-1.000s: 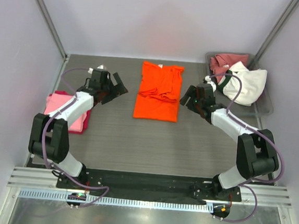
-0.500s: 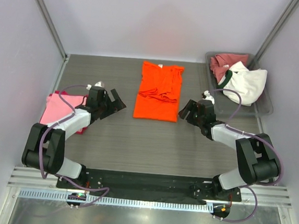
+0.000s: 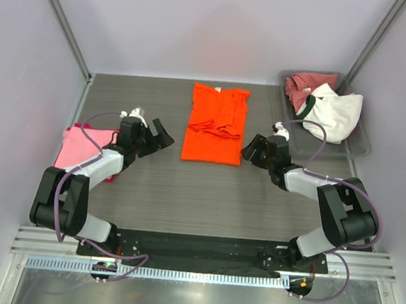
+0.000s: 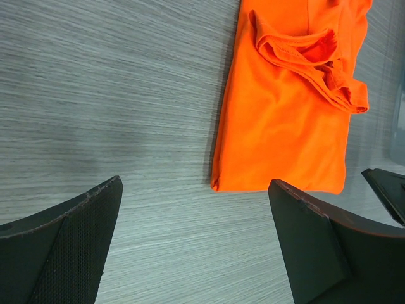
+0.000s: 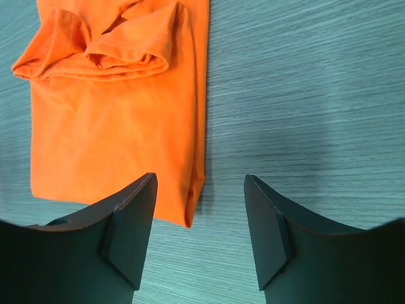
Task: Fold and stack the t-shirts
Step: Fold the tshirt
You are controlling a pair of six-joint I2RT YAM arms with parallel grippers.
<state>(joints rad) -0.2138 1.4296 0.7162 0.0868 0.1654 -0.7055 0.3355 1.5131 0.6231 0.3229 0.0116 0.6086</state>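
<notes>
Bare table lay open in front of the orange shirt, left gripper and right gripper crowded its near corners, pink stack at left edge, bin at right rear.

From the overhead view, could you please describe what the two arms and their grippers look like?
The left arm and right arm have black joints, white shells and looping purplish cables. The left gripper and right gripper have black, wedge-shaped fingers; the left pad looks mesh-textured.

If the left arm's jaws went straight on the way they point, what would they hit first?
Most likely the orange shirt: its near corner lies just ahead, between the open jaws of the left gripper. The jaws seem tilted downward, so they might touch the bare table just short of it; depth is hard to judge.
</notes>
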